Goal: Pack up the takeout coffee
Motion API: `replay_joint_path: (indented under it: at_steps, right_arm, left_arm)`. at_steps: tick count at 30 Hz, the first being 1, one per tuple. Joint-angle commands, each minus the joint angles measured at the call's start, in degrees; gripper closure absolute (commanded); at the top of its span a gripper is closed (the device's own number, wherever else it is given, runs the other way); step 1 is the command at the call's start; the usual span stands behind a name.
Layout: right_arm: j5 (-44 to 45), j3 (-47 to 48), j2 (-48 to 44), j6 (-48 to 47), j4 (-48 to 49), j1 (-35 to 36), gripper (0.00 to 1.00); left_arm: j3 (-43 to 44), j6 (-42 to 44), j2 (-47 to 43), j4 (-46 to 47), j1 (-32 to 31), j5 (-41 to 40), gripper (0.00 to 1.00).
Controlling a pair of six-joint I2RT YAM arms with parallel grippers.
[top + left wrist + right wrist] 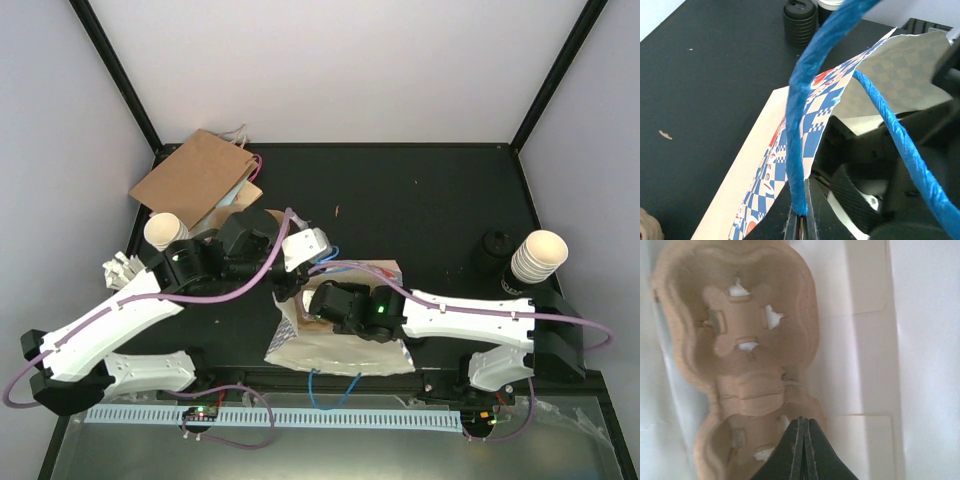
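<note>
Working well apart from cups (pixel 540 255) and lids (pixel 492 252) standing far right. Pinching blue handle (pixel 797 125) with left gripper (pixel 801 212), arm angling rightward. Reaching right gripper (pixel 804 426), pressed together, into bag (pixel 762 187) over cardboard tray (pixel 755 315).

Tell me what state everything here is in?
Blue-and-white checked paper bag: mouth pulled open.
Blue twisted paper handle: pinched and lifted.
Left gripper: shut on that handle.
Right gripper: shut, inside bag.
Brown moulded pulp cup carrier: inside bag, wells empty.
Black plastic lids: stacked on table.
Cream paper cups: stacked, lidless.
</note>
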Motion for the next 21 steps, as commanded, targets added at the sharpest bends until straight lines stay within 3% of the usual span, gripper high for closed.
replay_joint_path:
  at_steps: [1,11,21]
  right_arm:
    - [-4.7,2.3,-2.9,0.4,-0.5,0.3,0.99]
    - [-4.6,7.6,-11.1,-2.7,1.7,0.2,0.99]
    - [-2.7,17.7,-19.0,1.9,-1.3,-7.8,0.99]
  left_arm:
    - [5.4,-2.9,3.8,-2.3,0.6,-5.3,0.99]
    - [19.9,-5.4,17.4,-9.1,8.3,-0.7,0.99]
    - [27.3,-9.7,26.4,-4.6,18.5,17.7,0.99]
